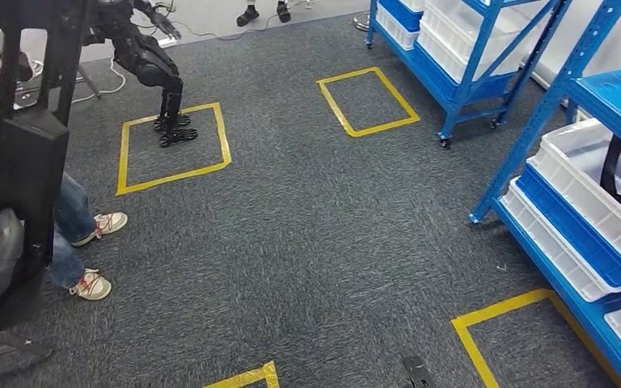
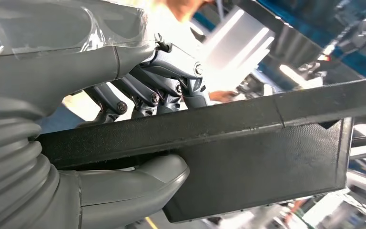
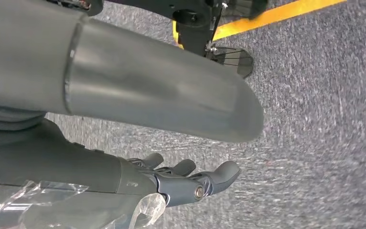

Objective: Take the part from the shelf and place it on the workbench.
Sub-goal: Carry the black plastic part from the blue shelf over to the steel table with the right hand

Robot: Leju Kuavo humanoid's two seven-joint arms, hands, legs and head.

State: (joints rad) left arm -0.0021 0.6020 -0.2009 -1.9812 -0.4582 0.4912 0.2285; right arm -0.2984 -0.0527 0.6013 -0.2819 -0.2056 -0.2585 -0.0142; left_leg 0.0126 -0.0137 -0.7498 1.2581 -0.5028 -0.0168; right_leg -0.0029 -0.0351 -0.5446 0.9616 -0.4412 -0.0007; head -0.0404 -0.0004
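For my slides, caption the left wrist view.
Left hand grips a long black part, thumb on one side and fingers on the other.

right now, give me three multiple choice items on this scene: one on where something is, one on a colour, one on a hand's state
1. Where is the black part?
A. In the left hand
B. On the carpet
C. In a white bin

2. What colour are the tape squares on the carpet?
A. Red
B. Yellow
C. White

3. What is the right hand doing?
A. Holding a bin
B. Holding a black part
C. Holding nothing

Answers:
1. A: the left wrist view shows the left hand gripping the part, thumb on one face and fingers on the other.
2. B: the head view shows yellow outlines on the grey carpet.
3. C: the right wrist view shows its fingers apart over bare carpet.
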